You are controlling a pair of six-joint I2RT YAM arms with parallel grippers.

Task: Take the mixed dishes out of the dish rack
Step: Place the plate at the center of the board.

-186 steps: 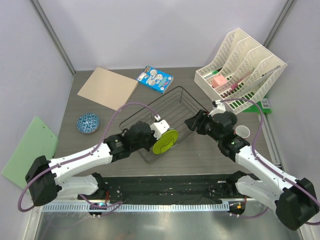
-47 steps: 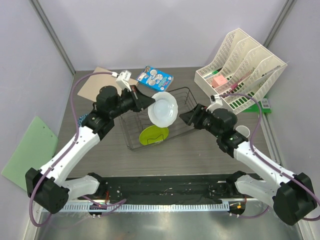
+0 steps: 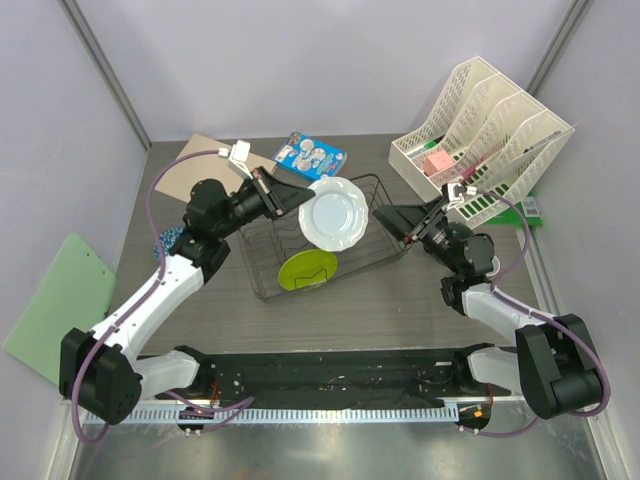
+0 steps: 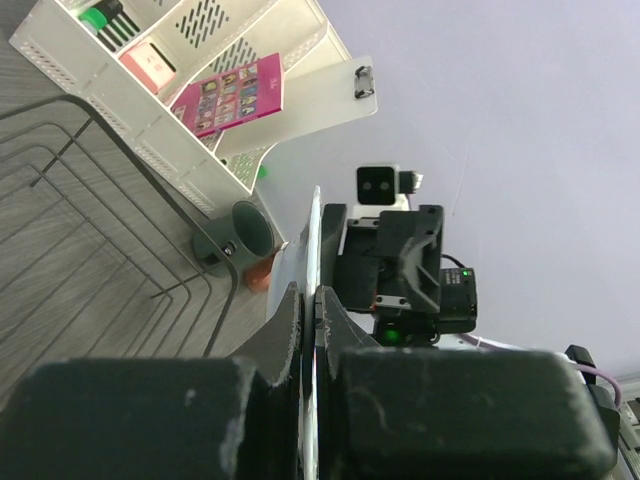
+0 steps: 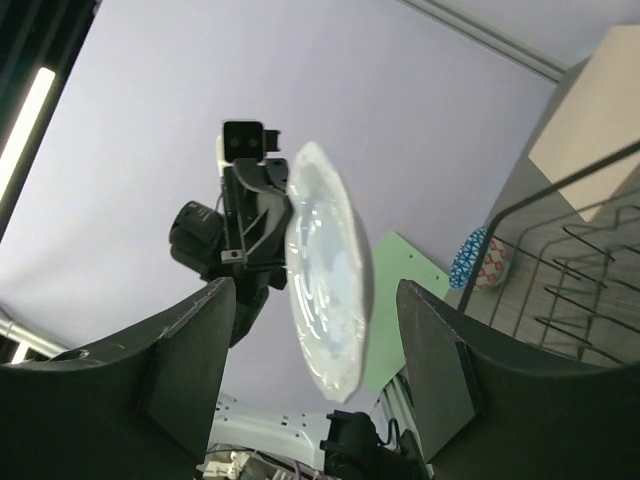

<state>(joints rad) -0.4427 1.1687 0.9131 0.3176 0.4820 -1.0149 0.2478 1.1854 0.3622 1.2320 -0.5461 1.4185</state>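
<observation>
My left gripper (image 3: 302, 202) is shut on the left rim of the white round plate (image 3: 336, 217) and holds it on edge in the air above the dish rack (image 3: 385, 248). In the left wrist view the jaws (image 4: 312, 300) pinch the thin plate edge (image 4: 313, 225). The lime-green plate (image 3: 307, 270) lies in the rack. My right gripper (image 3: 397, 219) stands open just right of the white plate, which shows between its fingers (image 5: 325, 290). The grey mug (image 4: 240, 235) and salmon-pink cup (image 4: 258, 276) stand beyond the rack. The blue bowl (image 5: 485, 262) sits left of it.
A white slotted file organiser (image 3: 485, 140) stands at the back right. The blue snack packet (image 3: 311, 157) and a tan board (image 3: 205, 178) lie behind the rack. A green board (image 3: 55, 300) rests at the left edge.
The left gripper, earlier at the green plate in the rack, now holds the white plate and has lifted it. The right gripper has risen and turned towards the plate.
</observation>
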